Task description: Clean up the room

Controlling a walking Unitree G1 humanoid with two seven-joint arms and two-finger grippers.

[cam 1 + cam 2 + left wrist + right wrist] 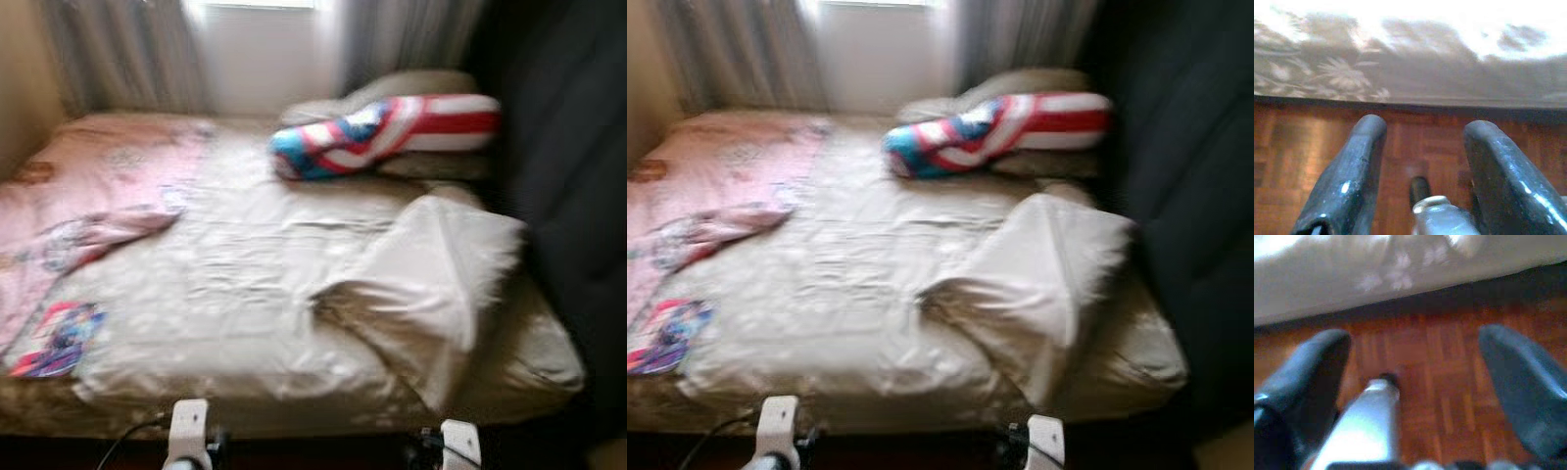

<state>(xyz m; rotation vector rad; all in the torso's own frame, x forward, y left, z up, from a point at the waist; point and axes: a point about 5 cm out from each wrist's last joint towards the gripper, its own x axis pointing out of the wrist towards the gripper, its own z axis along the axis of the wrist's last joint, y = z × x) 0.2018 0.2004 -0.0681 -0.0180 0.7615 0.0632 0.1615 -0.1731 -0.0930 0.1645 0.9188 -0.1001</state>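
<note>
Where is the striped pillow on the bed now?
In the left eye view, the striped pillow lies at the far right of the bed, near the curtains, leaning on a beige pillow.

Both head views are blurred; the colourful item (57, 340) on the bed (255, 294) is unreadable.

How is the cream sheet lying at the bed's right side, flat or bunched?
Bunched: the cream sheet is folded back into a raised heap there.

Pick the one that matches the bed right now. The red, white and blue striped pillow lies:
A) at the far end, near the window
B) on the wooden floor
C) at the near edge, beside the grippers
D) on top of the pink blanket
A: the red, white and blue striped pillow rests at the bed's far end below the bright window, well apart from the pink blanket on the robot's left.
</note>
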